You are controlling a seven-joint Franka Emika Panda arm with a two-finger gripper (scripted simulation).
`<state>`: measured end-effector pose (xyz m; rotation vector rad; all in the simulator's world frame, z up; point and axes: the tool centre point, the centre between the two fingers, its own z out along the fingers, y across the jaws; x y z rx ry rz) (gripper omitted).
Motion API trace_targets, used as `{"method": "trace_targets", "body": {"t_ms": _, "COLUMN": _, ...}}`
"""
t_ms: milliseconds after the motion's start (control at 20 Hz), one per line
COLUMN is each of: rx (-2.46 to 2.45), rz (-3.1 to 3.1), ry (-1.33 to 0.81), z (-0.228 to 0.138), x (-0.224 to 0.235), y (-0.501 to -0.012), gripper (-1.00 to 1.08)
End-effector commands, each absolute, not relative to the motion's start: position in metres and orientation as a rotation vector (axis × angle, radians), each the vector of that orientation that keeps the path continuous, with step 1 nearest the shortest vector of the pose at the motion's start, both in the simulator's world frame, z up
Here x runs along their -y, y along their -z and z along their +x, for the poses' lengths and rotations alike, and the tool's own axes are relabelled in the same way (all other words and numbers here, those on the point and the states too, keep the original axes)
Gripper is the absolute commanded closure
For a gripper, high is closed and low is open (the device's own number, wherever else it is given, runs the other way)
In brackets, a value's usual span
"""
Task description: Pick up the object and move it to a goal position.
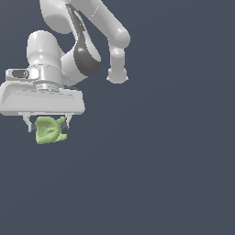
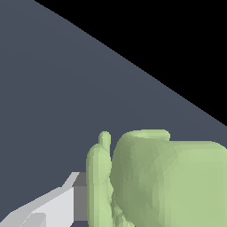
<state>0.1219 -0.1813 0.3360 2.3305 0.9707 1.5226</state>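
The object (image 1: 49,131) is a small light-green lumpy item with rounded bumps, held at the exterior view's left, just under the white hand of the arm. My gripper (image 1: 49,125) is shut on it, one finger on each side, and the item hangs a little below the fingertips. In the wrist view the object (image 2: 164,181) fills much of the picture, with one white and grey finger (image 2: 73,199) pressed against its side. The other finger is hidden behind the object there. No goal marker shows in either view.
A flat dark grey surface (image 1: 160,174) lies all around. The white arm (image 1: 78,41) rises above the hand. In the wrist view the surface ends at a straight edge (image 2: 133,66), beyond which everything is black.
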Motion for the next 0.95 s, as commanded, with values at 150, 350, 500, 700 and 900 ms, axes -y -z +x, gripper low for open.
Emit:
{"method": "trace_targets", "body": {"t_ms": 150, "rx": -0.964, "rz": 2.233, "ry": -1.644, "z": 0.126, "x": 0.201, "y": -0.371, "gripper": 1.08}}
{"method": "trace_targets", "body": {"t_ms": 350, "rx": -0.963, "rz": 2.179, "ry": -1.709, "z": 0.127, "x": 0.211, "y": -0.389, "gripper": 1.08}}
{"method": "trace_targets", "body": {"t_ms": 500, "rx": -0.963, "rz": 2.150, "ry": -1.743, "z": 0.128, "x": 0.216, "y": -0.398, "gripper": 1.08}}
{"method": "trace_targets", "body": {"t_ms": 700, "rx": -0.965, "rz": 2.128, "ry": -1.770, "z": 0.128, "x": 0.219, "y": -0.405, "gripper": 1.08}}
{"method": "trace_targets", "body": {"t_ms": 900, "rx": -0.967, "rz": 2.122, "ry": -1.778, "z": 0.129, "x": 0.219, "y": -0.406, "gripper": 1.08}}
